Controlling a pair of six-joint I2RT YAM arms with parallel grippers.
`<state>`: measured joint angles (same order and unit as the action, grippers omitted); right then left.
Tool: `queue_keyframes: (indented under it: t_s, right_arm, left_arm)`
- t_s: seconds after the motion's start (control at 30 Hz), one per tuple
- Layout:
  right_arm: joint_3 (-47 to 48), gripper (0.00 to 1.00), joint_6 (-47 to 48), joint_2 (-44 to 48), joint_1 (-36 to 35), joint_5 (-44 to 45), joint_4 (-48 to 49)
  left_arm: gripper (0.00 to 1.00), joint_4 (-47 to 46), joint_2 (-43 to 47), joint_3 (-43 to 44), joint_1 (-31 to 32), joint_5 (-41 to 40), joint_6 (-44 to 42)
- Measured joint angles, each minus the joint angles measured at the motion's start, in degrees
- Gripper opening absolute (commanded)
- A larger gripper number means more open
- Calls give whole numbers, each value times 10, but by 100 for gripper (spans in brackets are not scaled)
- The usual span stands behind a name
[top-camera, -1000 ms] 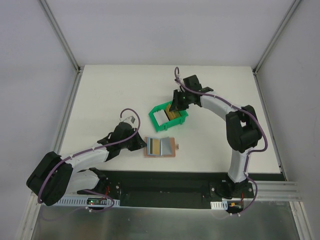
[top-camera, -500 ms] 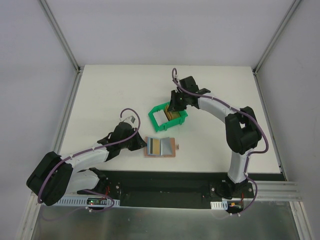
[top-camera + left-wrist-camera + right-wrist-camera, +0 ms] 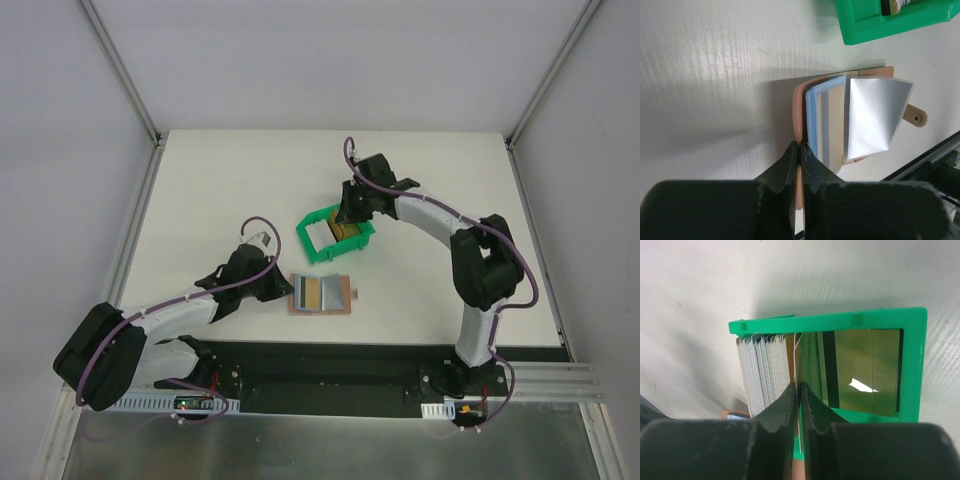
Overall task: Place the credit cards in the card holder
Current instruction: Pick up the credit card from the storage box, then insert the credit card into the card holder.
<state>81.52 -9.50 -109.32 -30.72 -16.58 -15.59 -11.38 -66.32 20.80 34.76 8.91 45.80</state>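
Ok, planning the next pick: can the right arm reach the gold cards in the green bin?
Probably yes: the bin is open-topped, and the right claw sits over it, pinching a card beside the gold cards.

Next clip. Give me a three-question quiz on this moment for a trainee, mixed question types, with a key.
1. True or false: the card holder is folded shut.
2. The right gripper is: A) pinching a card inside the green bin; B) hovering over the card holder; C) parked at its base.
3. Fill in: the left gripper is shut on the ____'s leather edge.
Key: 1 false, it lies open; 2 A; 3 card holder.
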Motion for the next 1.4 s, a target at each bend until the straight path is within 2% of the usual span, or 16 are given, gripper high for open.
queue_keyframes:
  t_s: [0.1, 0.17, 0.33, 0.77, 1.0, 1.2, 1.4]
  right_arm:
    - [-14, 11, 8, 12, -10, 26, 6]
    - [-28, 1, 17, 28, -19, 47, 11]
    - [-49, 1, 43, 61, -34, 80, 33]
    - [-50, 0, 70, 68, -37, 106, 34]
    - [-58, 0, 60, 149, -36, 82, 23]
    - [-159, 1, -15, 278, -70, 68, 82]
    - [-298, 0, -97, 303, -175, 99, 140]
  left_arm:
    - [0, 0, 0, 0, 0, 0, 0]
    - [0, 0, 0, 0, 0, 0, 0]
    - [0, 0, 0, 0, 0, 0, 0]
    - [0, -1, 0, 0, 0, 1, 0]
    - [0, -2, 2, 0, 0, 1, -1]
    - [0, -2, 18, 0, 0, 11, 0]
    - [0, -3, 51, 0, 2, 20, 6]
